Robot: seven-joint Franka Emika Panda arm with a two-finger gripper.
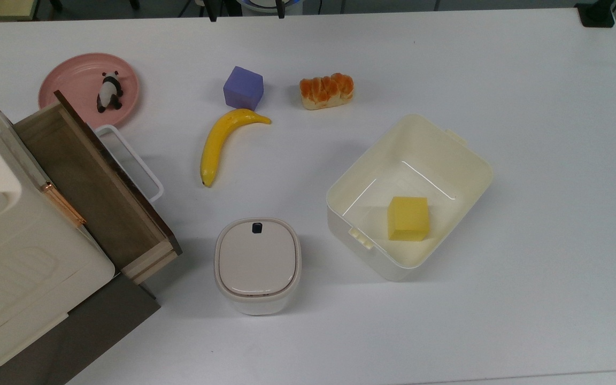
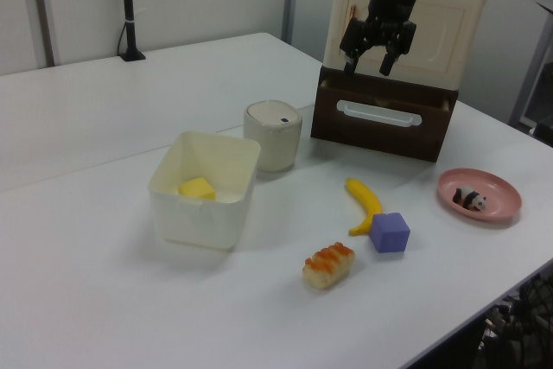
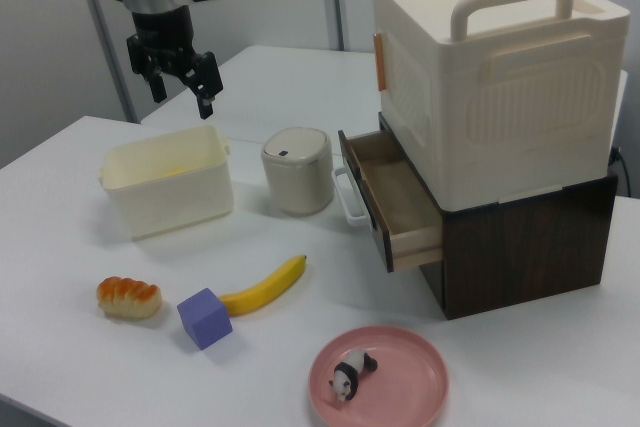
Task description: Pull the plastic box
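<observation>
- The pincer (image 3: 183,87) hangs in the air with its two fingers (image 2: 388,60) spread apart and nothing between them; it points down.
- In the right view it hovers above the far rim of the plastic box (image 3: 168,192), clear of it. In the left view the gripper (image 2: 369,59) appears in front of the cream cabinet (image 2: 415,19), above the open wooden drawer (image 2: 383,115).
- The plastic box (image 1: 409,195) stands on the white table (image 1: 527,107), untouched, on the top view's right of centre, set at an angle to the table edges. A yellow block (image 1: 408,218) lies on its floor, toward one corner.
- Just beside the box, on the top view's left, stands a small white container with a beige lid (image 1: 257,264) and a black button.
- A banana (image 1: 224,141) lies further toward the top view's upper left, with a purple cube (image 1: 243,87) near its tip and a bread loaf (image 1: 326,90) near the cube.
- A pink plate (image 1: 75,80) sits by the drawer's corner and carries a toy panda (image 1: 109,91).
- The drawer (image 1: 91,184) stands pulled out from the cabinet, showing its white handle (image 1: 137,163).
</observation>
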